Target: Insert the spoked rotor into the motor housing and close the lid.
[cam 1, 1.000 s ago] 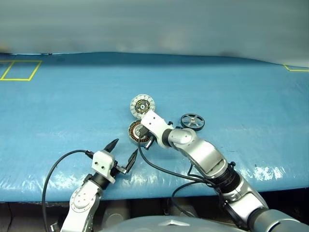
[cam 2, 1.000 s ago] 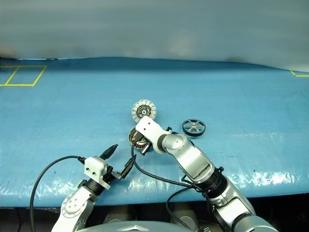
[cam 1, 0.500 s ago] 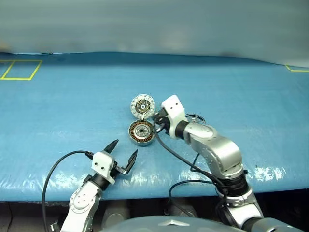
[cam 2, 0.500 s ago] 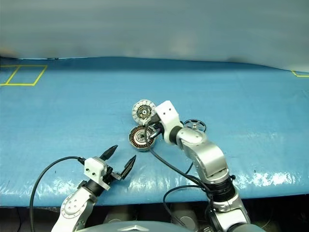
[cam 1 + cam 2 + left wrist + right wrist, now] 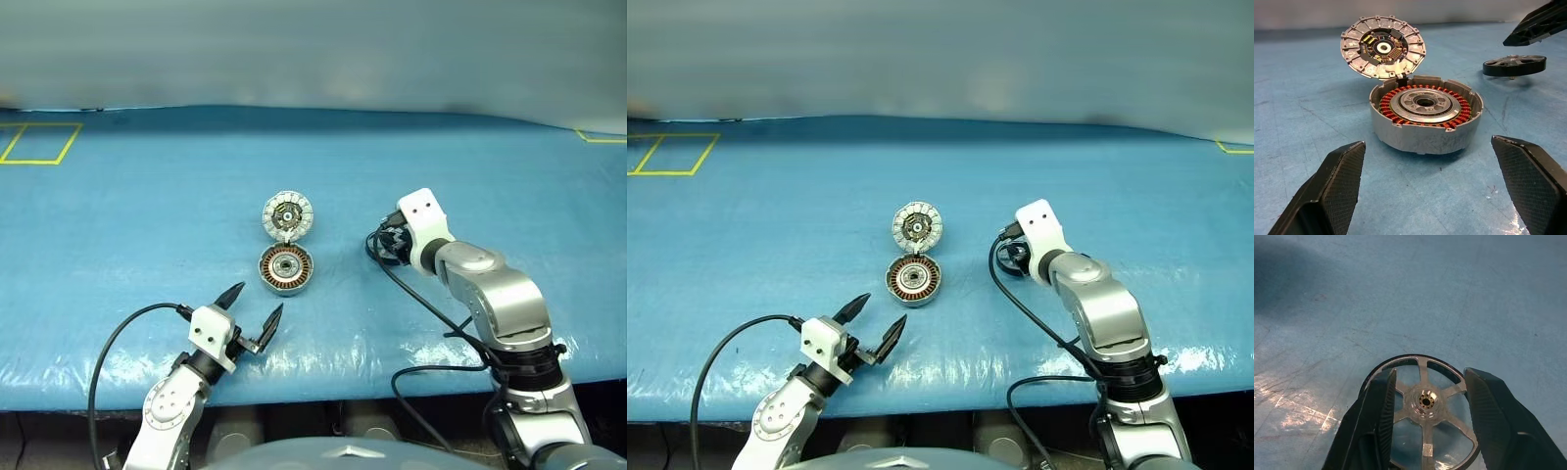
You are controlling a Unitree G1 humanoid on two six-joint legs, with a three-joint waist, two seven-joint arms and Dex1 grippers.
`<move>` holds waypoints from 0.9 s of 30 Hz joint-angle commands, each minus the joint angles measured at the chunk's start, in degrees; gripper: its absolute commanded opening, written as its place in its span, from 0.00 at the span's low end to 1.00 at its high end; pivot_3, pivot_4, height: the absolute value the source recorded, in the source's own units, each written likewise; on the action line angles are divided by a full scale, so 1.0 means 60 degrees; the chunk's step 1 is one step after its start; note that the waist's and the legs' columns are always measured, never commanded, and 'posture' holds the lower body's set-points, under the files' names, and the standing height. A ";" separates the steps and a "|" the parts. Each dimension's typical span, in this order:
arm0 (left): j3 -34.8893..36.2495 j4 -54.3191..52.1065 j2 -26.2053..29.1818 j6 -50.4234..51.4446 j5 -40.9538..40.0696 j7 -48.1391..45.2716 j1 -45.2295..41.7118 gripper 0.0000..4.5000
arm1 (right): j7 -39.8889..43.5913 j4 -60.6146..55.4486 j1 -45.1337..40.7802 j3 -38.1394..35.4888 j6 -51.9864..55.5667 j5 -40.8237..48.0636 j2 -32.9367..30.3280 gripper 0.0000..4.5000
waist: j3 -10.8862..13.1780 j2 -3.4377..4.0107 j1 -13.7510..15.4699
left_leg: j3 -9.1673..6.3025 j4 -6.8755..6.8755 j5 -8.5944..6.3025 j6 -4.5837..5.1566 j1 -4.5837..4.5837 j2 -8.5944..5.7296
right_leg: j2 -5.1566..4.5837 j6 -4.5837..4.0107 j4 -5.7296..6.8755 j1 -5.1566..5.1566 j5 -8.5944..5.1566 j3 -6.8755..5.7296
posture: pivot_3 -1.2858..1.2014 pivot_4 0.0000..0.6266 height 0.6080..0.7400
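From the left eye view, a blue table (image 5: 118,215) holds the parts; the motor housing (image 5: 286,269) sits near the middle of the table, a bit closer to the near edge than the far one; its copper ring faces up. The lid (image 5: 289,215) stands tilted up just behind it, on the far side, and touches its rim. The left gripper (image 5: 252,310) hangs near the near edge, in front of the housing and well apart from it; its two black fingers are spread wide with nothing between them. The right gripper (image 5: 384,245) is to the right of the housing, pointing down at the table; a black cable (image 5: 431,304) runs along that arm.

From the right eye view the same things show; yellow tape lines (image 5: 666,154) mark the far left corner of the table.

From the left wrist view, the housing stands open between the wide fingers (image 5: 1337,181) but far past them; the lid leans up at its back edge, ribbed face showing; the spoked rotor (image 5: 1514,65) lies flat on the table off to one side.

From the right wrist view, the rotor lies flat on the blue table; the right gripper's fingers (image 5: 1376,416) stand partly open over it, one on each side of its hub; I cannot tell if they touch it.
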 commanded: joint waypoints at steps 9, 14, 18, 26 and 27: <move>-0.0034 -0.0005 -0.0071 -0.0116 -0.0091 -0.0041 0.0043 1.00 | -0.1614 -0.1161 0.0468 -0.0892 0.1021 -0.0306 0.1856 0.49 | 0.0000 0.0002 0.0016 | -0.0002 -0.0002 0.0000 0.0000 -0.0004 -0.0001 | -0.0005 0.0005 -0.0001 -0.0006 -0.0001 0.0005 | 0.52 0.24 1.00; -0.0037 0.0037 -0.0039 -0.0102 -0.0110 -0.0106 0.0000 1.00 | -0.1922 -0.1352 0.0679 -0.0769 0.0930 -0.0470 0.1906 0.49 | 0.0000 0.0002 0.0012 | -0.0002 0.0002 0.0000 0.0000 -0.0002 0.0000 | -0.0006 0.0016 -0.0001 -0.0003 -0.0006 0.0007 | 0.52 0.24 1.00; -0.0040 0.0069 -0.0032 -0.0104 -0.0125 -0.0146 -0.0024 1.00 | -0.2043 -0.1235 0.0799 -0.0770 0.0827 -0.0566 0.1970 0.49 | 0.0000 0.0002 -0.0002 | -0.0002 0.0001 0.0000 0.0000 0.0000 0.0000 | -0.0003 0.0016 0.0000 -0.0004 -0.0007 0.0006 | 0.52 0.24 1.00; 0.0002 0.0063 -0.0027 -0.0071 -0.0134 -0.0158 0.0002 1.00 | -0.2101 -0.1213 0.0823 -0.1019 0.0732 -0.0470 0.2530 0.49 | 0.0000 0.0002 -0.0011 | -0.0003 -0.0001 0.0000 0.0000 0.0000 0.0001 | -0.0003 0.0015 0.0000 -0.0004 -0.0007 0.0006 | 0.52 0.24 1.00; 0.0004 0.0059 -0.0025 -0.0062 -0.0138 -0.0162 0.0005 1.00 | -0.2096 -0.1242 0.0798 -0.1021 0.0751 -0.0476 0.2561 0.57 | 0.0000 0.0002 -0.0010 | -0.0003 0.0000 0.0000 0.0000 0.0000 0.0001 | -0.0004 0.0015 0.0000 -0.0003 -0.0007 0.0005 | 0.52 0.24 1.00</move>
